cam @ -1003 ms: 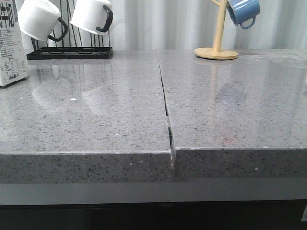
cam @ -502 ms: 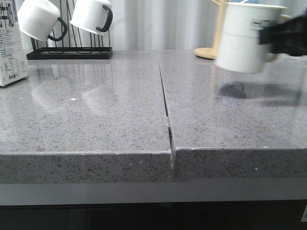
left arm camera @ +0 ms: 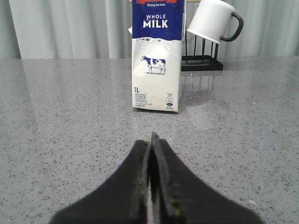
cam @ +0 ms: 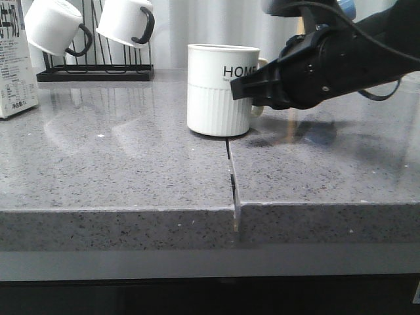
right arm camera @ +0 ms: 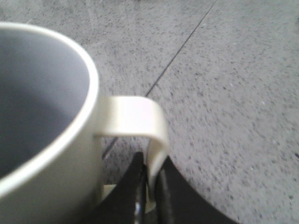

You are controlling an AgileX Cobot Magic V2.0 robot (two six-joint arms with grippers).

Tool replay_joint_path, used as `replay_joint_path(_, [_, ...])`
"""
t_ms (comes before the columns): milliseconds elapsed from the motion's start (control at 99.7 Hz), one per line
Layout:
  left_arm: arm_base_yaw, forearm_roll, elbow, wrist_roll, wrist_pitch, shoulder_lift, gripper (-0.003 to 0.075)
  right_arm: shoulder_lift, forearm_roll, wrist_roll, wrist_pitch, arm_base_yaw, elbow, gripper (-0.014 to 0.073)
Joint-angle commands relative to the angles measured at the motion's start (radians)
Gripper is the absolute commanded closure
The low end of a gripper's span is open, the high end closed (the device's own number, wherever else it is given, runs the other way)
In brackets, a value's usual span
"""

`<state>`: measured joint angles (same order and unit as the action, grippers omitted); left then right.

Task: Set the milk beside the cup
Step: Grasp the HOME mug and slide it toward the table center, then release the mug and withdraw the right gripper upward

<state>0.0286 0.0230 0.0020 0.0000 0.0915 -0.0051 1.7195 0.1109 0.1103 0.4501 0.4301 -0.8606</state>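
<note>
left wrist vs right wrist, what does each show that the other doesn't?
Left wrist only: the milk standing upright, a white mug hanging on a black rack behind it, and the left gripper shut on nothing, short of the carton. Right wrist only: the cup, seen from above, and the right gripper shut on its handle. Both: the grey speckled counter.

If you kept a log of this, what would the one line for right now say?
right gripper: shut on cup handle | cup: upright on counter seam | left gripper: shut, holding nothing | milk: untouched, standing far left
</note>
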Motion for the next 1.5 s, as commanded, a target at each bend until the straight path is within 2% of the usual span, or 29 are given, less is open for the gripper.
replay_joint_path(0, [-0.002, 0.009, 0.043, -0.006, -0.082, -0.031, 0.0741, -0.026, -0.004, -0.005, 0.08, 0.003, -0.034, 0.0545])
replay_joint_path(30, [-0.002, 0.009, 0.043, -0.006, -0.082, -0.031, 0.0741, -0.026, -0.004, -0.005, 0.079, 0.003, -0.034, 0.0503])
replay_joint_path(130, [-0.002, 0.009, 0.043, -0.006, -0.082, -0.031, 0.0741, -0.037, -0.004, -0.005, 0.072, 0.003, -0.034, 0.0259])
replay_joint_path(201, [-0.002, 0.009, 0.043, -0.006, -0.082, -0.031, 0.0741, -0.052, -0.004, -0.005, 0.069, 0.003, -0.027, 0.0167])
replay_joint_path(502, [-0.002, 0.009, 0.043, -0.006, -0.082, -0.031, 0.0741, -0.22, -0.006, -0.005, 0.058, -0.026, 0.117, 0.016])
replay_joint_path(572, [-0.002, 0.009, 0.043, -0.006, -0.082, -0.031, 0.0741, -0.284, -0.006, -0.005, 0.052, -0.029, 0.165, 0.0209])
replay_joint_path(762, [-0.002, 0.009, 0.043, -0.006, -0.082, -0.031, 0.0741, -0.489, -0.006, -0.005, -0.054, -0.029, 0.271, 0.0554])
replay_joint_path(883, [-0.002, 0.009, 0.043, -0.006, -0.082, -0.031, 0.0741, -0.646, -0.006, -0.005, -0.181, -0.029, 0.323, 0.0667])
replay_joint_path(1103, [-0.002, 0.009, 0.043, -0.006, -0.082, -0.031, 0.0741, -0.916, -0.006, -0.005, -0.421, -0.028, 0.369, 0.0662])
replay_joint_path(1495, [-0.002, 0.009, 0.043, -0.006, -0.082, -0.031, 0.0741, -1.349, -0.006, -0.005, -0.596, -0.028, 0.475, 0.0662])
